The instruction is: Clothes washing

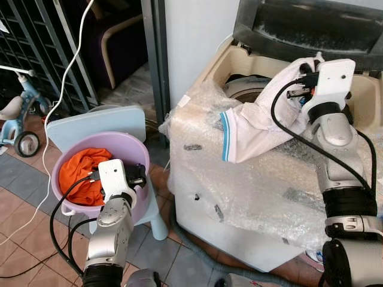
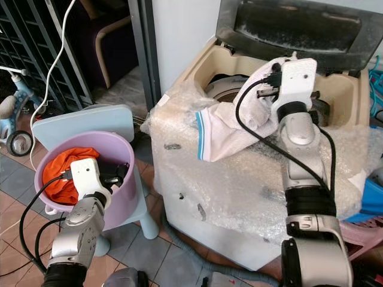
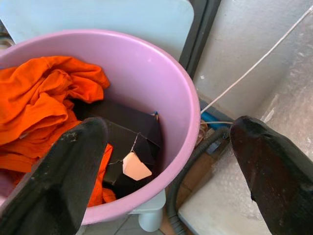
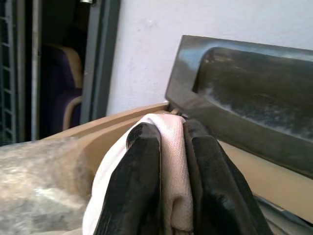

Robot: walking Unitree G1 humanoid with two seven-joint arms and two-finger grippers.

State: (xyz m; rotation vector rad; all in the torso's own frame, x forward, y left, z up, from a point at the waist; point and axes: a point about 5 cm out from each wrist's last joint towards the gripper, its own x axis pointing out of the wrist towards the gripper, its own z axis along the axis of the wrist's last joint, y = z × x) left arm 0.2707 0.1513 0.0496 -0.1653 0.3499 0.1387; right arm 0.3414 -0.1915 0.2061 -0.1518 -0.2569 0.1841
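A pale pink shirt with a blue-striped hem hangs from the right pincer, whose two black fingers are pressed together on a fold of the cloth. The shirt drapes down over the front edge of the washing machine, just beside the open drum, and its lower part lies on the bubble wrap that covers the machine's top and front. The right arm is raised and bent at the elbow, forearm nearly upright, wrist tipped toward the drum, with a black cable looping off it. Behind it the machine's dark lid stands open against the wall.

Lower down, the left pincer hovers spread wide over the rim of a purple basin, one finger above the laundry and the other outside the rim. The left arm reaches forward and down, elbow low. In the basin lie an orange garment and something black with a small tag. The basin sits on a light blue plastic chair. A child's tricycle stands on the tiled floor well apart, and a white cord trails down past it.
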